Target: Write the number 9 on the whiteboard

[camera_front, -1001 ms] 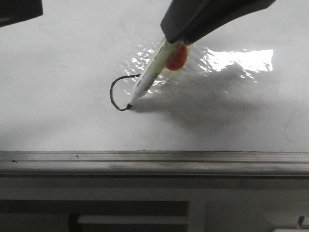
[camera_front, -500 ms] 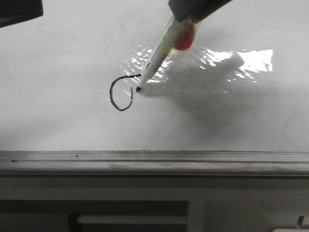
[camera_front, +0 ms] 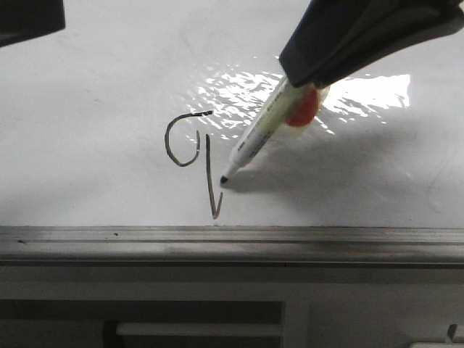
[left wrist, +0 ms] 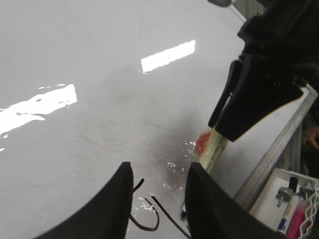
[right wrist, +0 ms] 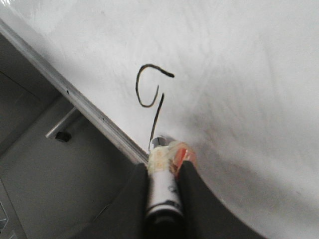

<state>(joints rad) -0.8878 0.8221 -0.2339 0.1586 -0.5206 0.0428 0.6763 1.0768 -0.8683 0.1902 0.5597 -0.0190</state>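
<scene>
At the lower centre of the front view, just above the grey rail [camera_front: 232, 243], the number 9 [camera_front: 194, 156] lies on the whiteboard [camera_front: 94, 145]. Beside it the marker [camera_front: 262, 134] touches down, pinched by the right gripper [camera_front: 304, 87]. Left gripper [left wrist: 157, 199] fingers are spread, holding nothing.

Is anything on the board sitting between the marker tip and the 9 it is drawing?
Nothing visible does. The right gripper holds the marker, whose tip sits just right of the number 9, near the hook at the tail's lower end. Only bare whiteboard lies between tip and stroke.
</scene>
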